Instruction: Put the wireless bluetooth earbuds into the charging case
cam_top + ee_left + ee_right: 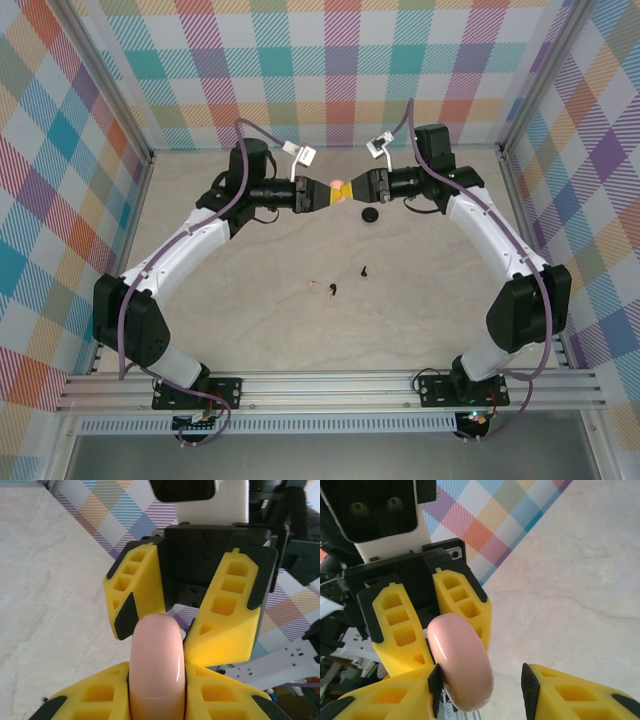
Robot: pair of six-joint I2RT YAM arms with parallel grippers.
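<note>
A glossy pink charging case (340, 190) hangs above the table's far middle, where both arms meet. My left gripper (326, 193) is shut on it; in the left wrist view the case (156, 665) is clamped between my yellow fingers (95, 697). My right gripper (482, 685) is open: the case (460, 660) rests against its left pad, and a wide gap separates it from the right pad (530, 687). Three earbuds lie on the table: a black one (366, 270), another black one (331, 291) and a whitish one (311, 286).
A small black disc (370, 214) lies on the table just below the right gripper (353, 190). Checkered walls enclose the table on three sides, with aluminium rails along the near edge (330, 385). Bare table lies between the earbuds and the arm bases.
</note>
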